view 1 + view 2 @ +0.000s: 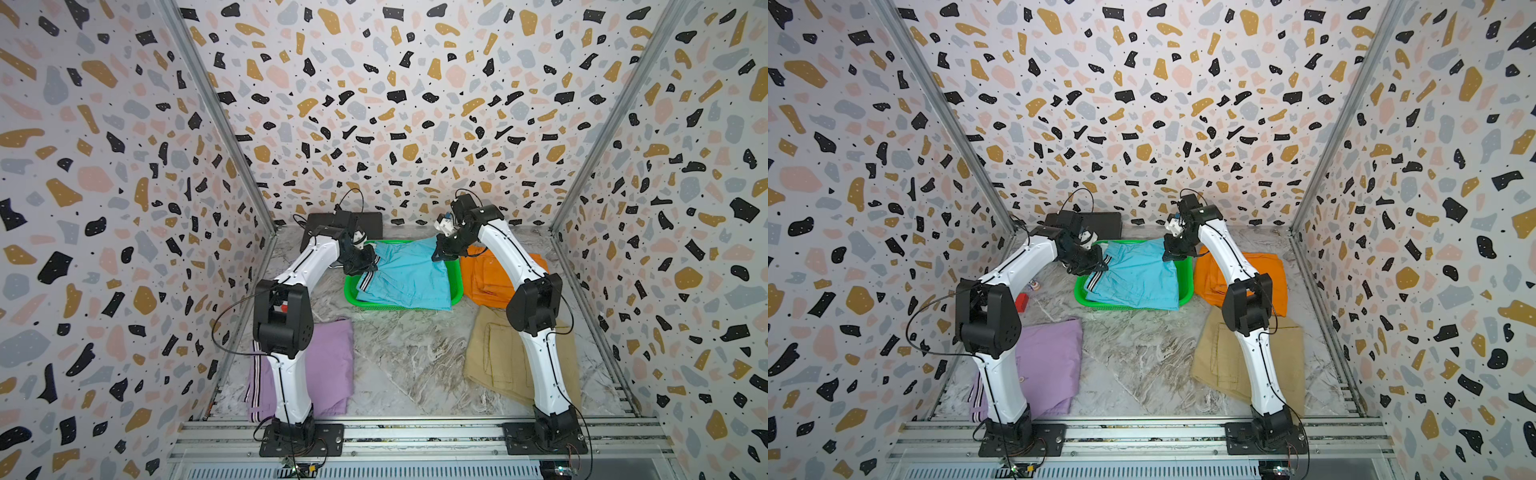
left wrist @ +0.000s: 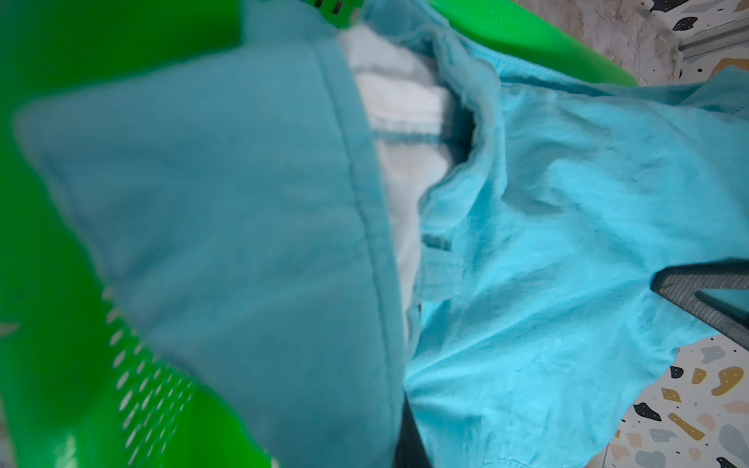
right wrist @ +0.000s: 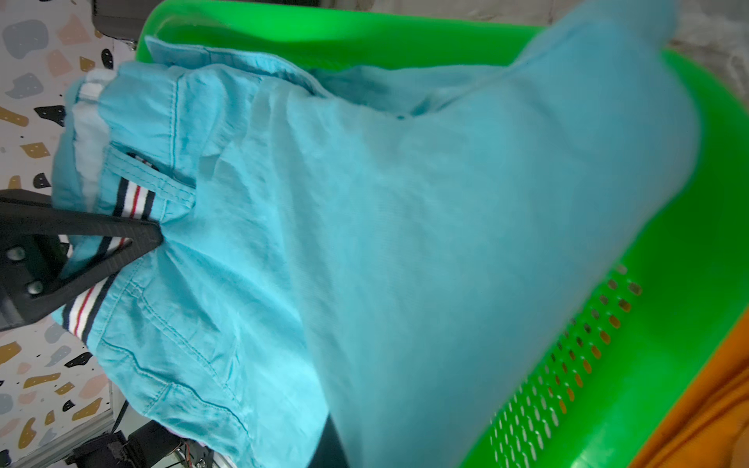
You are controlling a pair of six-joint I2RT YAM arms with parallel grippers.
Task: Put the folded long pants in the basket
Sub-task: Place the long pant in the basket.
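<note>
Item: cyan pants (image 1: 409, 270), folded, draped over and into the basket (image 1: 350, 291).
Trim: side stripe (image 3: 129, 198) in black, white and red, lying along the basket's left side.
Orientation: the striped edge runs from the basket's far rim toward its near rim. The cloth spans the basket from side to side. Its true long axis cannot be determined.
Overhang: the near edge of the cyan pants hangs over the basket's near rim, most at the near right corner.
Left gripper (image 1: 371, 262): clenched on the striped edge, over the basket's left rim.
Right gripper (image 1: 438, 255): clamped on the opposite edge of the cyan pants, over the basket's far right corner.
Basket: green, perforated walls, standing on the worktop (image 1: 407, 357).
Orange pants (image 1: 490, 278): just beside the basket's right wall.
Khaki pants (image 1: 494, 357): nearer than the basket, to its right, apart from it.
Lilac pants (image 1: 328, 365): nearer than the basket, to its left, partly under the left arm.
Black box (image 1: 370, 224): behind the basket's far left corner.
</note>
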